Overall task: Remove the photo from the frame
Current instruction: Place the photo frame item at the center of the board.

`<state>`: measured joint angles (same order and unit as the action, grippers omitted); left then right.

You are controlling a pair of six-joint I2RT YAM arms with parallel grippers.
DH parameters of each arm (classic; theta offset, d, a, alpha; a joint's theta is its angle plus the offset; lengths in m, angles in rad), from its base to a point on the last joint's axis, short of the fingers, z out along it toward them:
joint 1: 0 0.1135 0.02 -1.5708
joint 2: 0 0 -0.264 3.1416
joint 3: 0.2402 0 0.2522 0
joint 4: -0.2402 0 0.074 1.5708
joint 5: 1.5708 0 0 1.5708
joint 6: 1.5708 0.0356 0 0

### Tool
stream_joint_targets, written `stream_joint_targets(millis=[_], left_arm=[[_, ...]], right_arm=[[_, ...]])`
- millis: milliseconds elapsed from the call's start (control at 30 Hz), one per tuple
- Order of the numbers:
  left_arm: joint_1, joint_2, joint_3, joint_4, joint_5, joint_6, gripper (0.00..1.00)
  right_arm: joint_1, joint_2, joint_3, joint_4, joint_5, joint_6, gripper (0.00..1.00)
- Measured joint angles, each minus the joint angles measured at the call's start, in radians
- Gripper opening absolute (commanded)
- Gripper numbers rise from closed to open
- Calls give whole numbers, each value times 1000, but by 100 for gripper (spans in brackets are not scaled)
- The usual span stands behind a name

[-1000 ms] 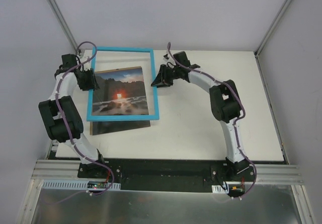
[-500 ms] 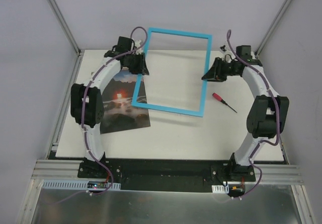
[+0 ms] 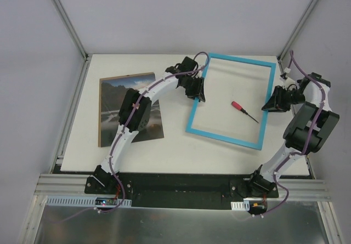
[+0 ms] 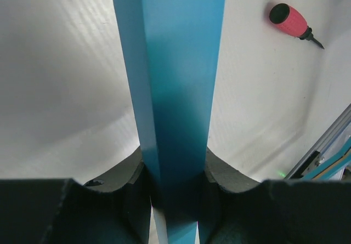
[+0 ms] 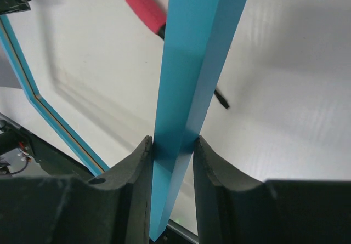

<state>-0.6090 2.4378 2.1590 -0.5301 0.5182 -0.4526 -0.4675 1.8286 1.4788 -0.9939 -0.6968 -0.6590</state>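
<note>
Right now both of your grippers are clenched on the frame [image 3: 225, 138]. Your left gripper [image 3: 197, 90] pinches its left rail and your right gripper [image 3: 270, 102] its right rail, holding it off the table [image 3: 181, 151] over the right half. Through its opening you can see a red-handled screwdriver [image 3: 238, 107] lying on the table. The photo [image 3: 112, 98] lies flat, well apart at the left side, on a brown board [image 3: 100, 129], partly covered by your left arm.

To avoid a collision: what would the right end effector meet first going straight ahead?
Past the frame that the right end effector grips, probably the screwdriver on the table; height above it is unclear.
</note>
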Motion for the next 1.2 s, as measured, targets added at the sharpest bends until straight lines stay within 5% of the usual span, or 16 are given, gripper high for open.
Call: stream_joint_targets(millis=[300, 600, 767, 967, 1200], left_arm=[[-84, 140, 109, 11, 30, -81, 25], [-143, 169, 139, 34, 31, -197, 28], [-152, 171, 131, 47, 34, -247, 31], [-158, 171, 119, 53, 103, -227, 54], [-197, 155, 90, 69, 164, -185, 61]], right_arm=[[-56, 158, 59, -24, 184, -130, 1], [-51, 292, 189, -10, 354, -125, 18], [-26, 336, 233, 1, 423, -101, 19], [18, 366, 258, 72, 505, -79, 20], [46, 379, 283, 169, 578, -105, 24]])
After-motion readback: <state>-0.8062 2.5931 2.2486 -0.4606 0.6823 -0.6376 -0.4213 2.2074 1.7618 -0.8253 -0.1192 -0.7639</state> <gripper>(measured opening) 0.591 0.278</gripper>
